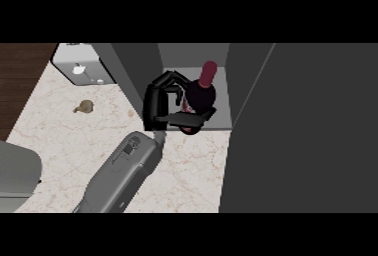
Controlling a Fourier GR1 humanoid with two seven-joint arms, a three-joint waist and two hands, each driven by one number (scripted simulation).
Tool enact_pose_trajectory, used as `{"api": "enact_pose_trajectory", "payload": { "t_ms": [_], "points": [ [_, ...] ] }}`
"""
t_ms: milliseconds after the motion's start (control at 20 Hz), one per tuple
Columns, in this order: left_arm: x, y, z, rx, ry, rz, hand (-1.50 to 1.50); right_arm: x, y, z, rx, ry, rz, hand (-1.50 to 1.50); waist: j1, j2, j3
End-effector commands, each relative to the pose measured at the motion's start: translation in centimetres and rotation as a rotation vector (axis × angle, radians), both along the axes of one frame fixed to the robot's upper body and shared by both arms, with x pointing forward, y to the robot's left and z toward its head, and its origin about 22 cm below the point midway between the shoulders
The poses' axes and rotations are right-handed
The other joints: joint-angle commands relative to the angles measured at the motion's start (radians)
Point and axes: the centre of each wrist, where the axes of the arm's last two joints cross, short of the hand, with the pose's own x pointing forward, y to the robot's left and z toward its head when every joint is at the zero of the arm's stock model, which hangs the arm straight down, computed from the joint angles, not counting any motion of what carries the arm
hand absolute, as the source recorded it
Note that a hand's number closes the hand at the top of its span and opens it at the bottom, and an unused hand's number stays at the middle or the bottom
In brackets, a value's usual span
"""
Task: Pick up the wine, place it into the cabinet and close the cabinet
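Our left hand (pixel 156 100) has the wine bottle (pixel 201 92) inside the open cabinet (pixel 192 55), near its front edge. We see fingers and thumb curled round the bottle's body.

The black left hand (pixel 158 101) curls round the dark wine bottle with the red neck (pixel 207 75), hiding much of its body and base. A small brown lump (pixel 83 106) on the pale marble counter (pixel 66 137) is too small to identify. At the near left a pale grey rounded shape (pixel 16 167) is cut off by the edge, as is the white box (pixel 80 64) at the far left.
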Motion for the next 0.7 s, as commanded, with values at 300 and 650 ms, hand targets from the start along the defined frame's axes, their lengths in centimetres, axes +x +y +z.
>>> {"api": "enact_pose_trajectory", "payload": {
  "t_ms": [300,650],
  "points": [
    [4.0,0.8,0.2,0.02,0.068,-0.001,1.5,-1.0,0.3,-0.4,0.038,-0.028,0.035,-1.5,-0.006,0.003,0.0],
    [5.1,0.6,0.4,0.021,0.067,0.028,1.5,-2.0,-0.6,0.1,0.031,-0.03,0.028,-1.5,-0.009,0.002,0.0]
  ]
}}
